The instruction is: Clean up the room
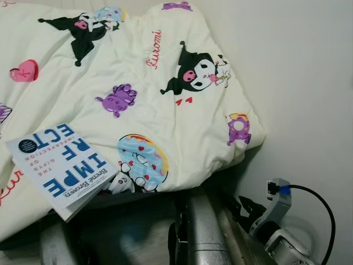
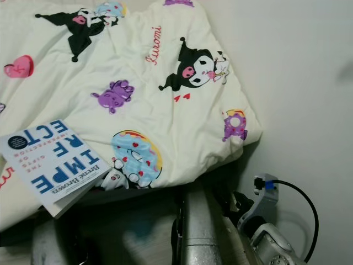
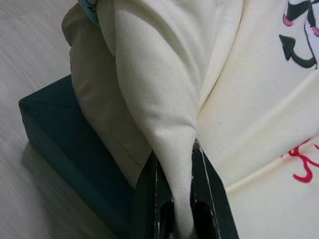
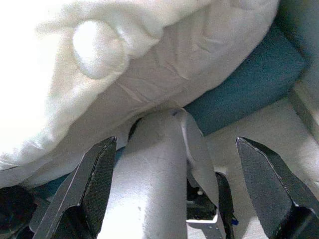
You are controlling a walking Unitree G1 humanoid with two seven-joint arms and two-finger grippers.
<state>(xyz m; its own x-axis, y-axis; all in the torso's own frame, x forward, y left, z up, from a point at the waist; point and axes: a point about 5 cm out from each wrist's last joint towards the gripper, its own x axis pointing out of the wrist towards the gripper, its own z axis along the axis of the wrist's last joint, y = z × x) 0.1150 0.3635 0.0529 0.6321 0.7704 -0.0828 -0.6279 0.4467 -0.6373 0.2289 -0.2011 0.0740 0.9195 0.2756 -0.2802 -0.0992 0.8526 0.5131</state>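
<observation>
A cream duvet (image 1: 165, 94) printed with cartoon characters lies rumpled across the bed. A white and blue paperback book (image 1: 58, 165) rests on the duvet near its front left edge. In the left wrist view my left gripper (image 3: 178, 162) is shut on a hanging fold of the duvet (image 3: 159, 89), beside the bed's corner. In the right wrist view my right gripper (image 4: 175, 144) is open wide below the duvet's edge (image 4: 99, 74), and a silver arm tube (image 4: 149, 174) stands between its fingers. My right wrist (image 1: 278, 212) sits low at the bed's front right.
A dark teal bed base (image 3: 60, 139) sticks out under the duvet, with its corner (image 4: 249, 84) near my right gripper. Pale wood floor (image 3: 30, 50) lies beside it. A white wall (image 1: 309, 83) runs close along the bed's right side. A silver arm segment (image 1: 201, 232) is low in the centre.
</observation>
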